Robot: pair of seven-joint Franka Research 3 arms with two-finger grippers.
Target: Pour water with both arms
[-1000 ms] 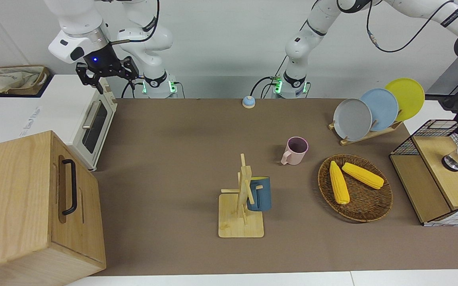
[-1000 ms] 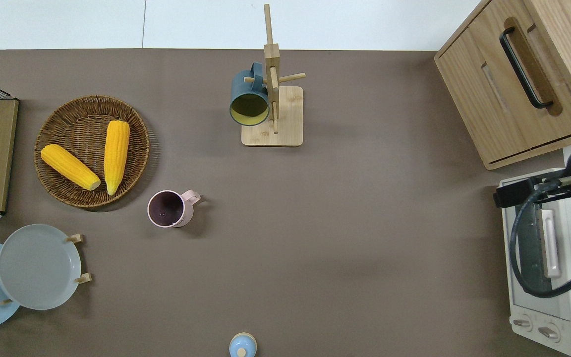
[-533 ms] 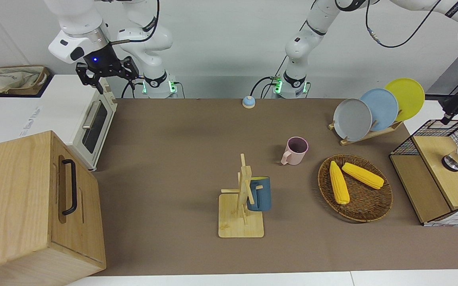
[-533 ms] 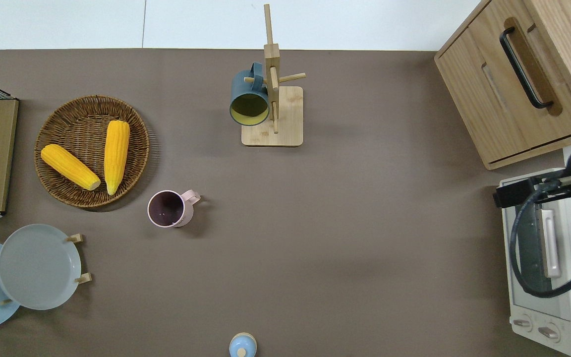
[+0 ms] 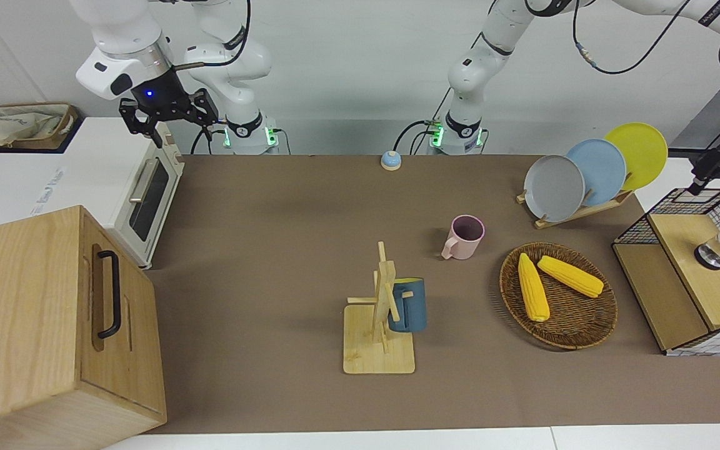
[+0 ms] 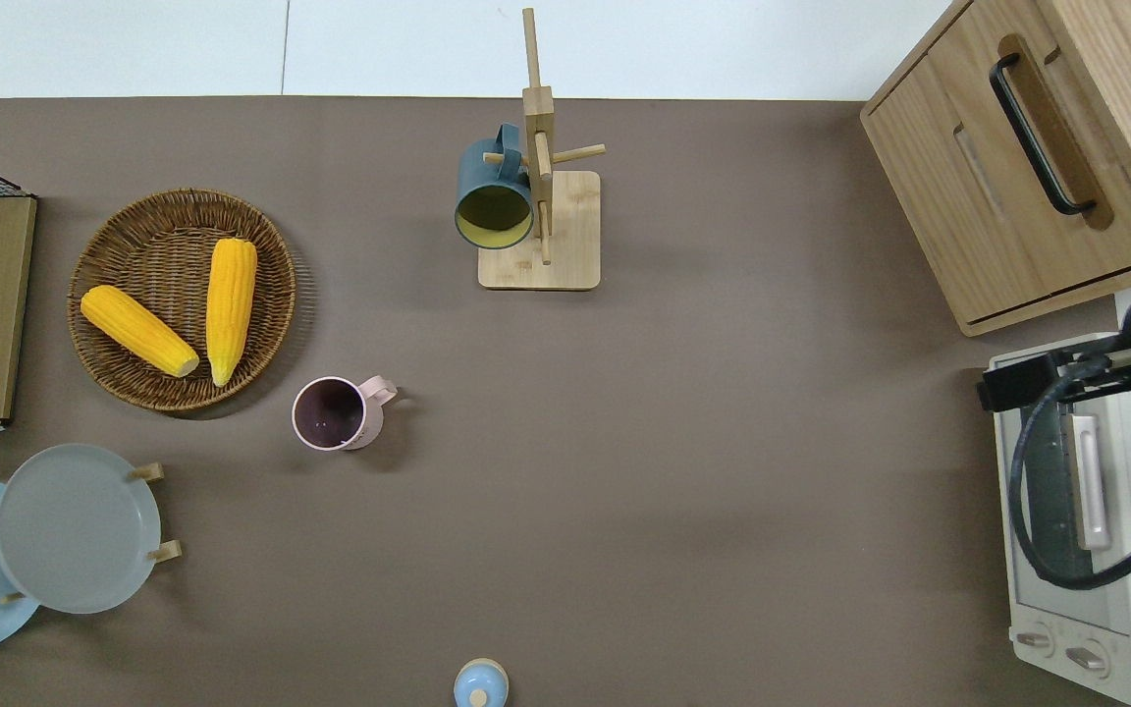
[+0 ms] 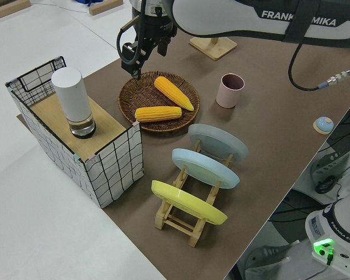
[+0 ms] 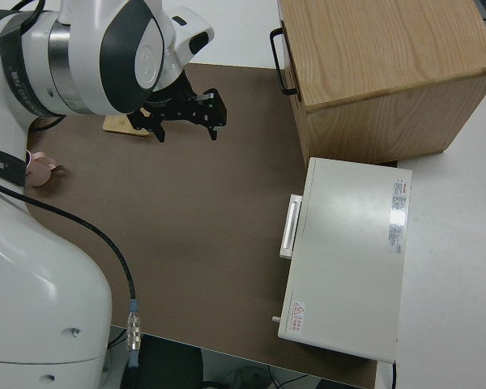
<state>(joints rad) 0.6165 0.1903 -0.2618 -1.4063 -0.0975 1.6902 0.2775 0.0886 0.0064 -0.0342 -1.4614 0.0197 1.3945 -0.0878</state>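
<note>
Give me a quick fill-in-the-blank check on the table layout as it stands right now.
1. The wicker basket holds ____ ears of corn.
2. The blue mug hangs on the wooden ____ .
3. The pink mug stands nearer to the robots than the basket, and its colour inside is dark ____ .
4. The white bottle stands on the wooden top of the wire ____ .

Missing words: two; mug stand; purple; rack

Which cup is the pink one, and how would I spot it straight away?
Find the round wicker basket holding two corn cobs. The pink mug stands upright on the brown mat just beside it, a little nearer to the robots. Unlike the blue mug hanging on the wooden rack, it sits alone.
</note>
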